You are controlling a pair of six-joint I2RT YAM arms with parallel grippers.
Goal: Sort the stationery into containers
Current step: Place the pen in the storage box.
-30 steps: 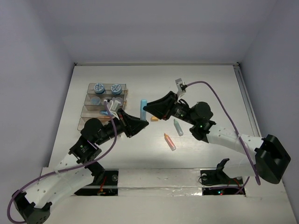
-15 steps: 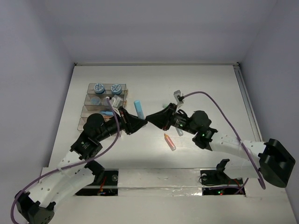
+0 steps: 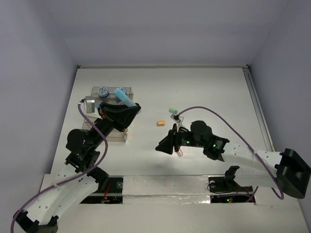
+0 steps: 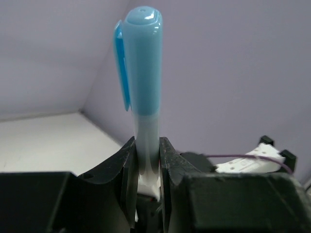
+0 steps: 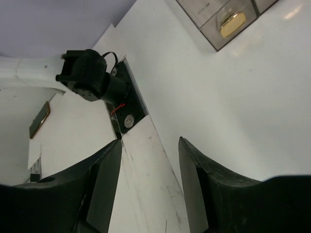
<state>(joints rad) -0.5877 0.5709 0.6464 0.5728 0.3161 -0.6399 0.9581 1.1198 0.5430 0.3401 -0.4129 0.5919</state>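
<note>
My left gripper (image 3: 131, 108) is shut on a light blue capped marker (image 3: 125, 99), held above the right end of the stepped brown-tinted trays (image 3: 92, 115). In the left wrist view the marker (image 4: 144, 63) stands up between the jaws of the gripper (image 4: 147, 148). Two blue-grey jars (image 3: 102, 90) sit in the far tray. My right gripper (image 3: 160, 146) is open and empty, low over the table's near middle; it also shows in the right wrist view (image 5: 148, 150). A small orange piece (image 3: 161, 123) and a green piece (image 3: 171, 110) lie loose on the table.
A pink marker (image 3: 179, 152) shows partly under the right wrist. In the right wrist view the tray corner (image 5: 214, 36) has a gold knob (image 5: 232, 23), and the left arm's base (image 5: 90, 75) stands by the table's near edge.
The blue marker has gone into my left gripper, which swung left and up over the trays. My right gripper has drawn back toward the near edge, open.
</note>
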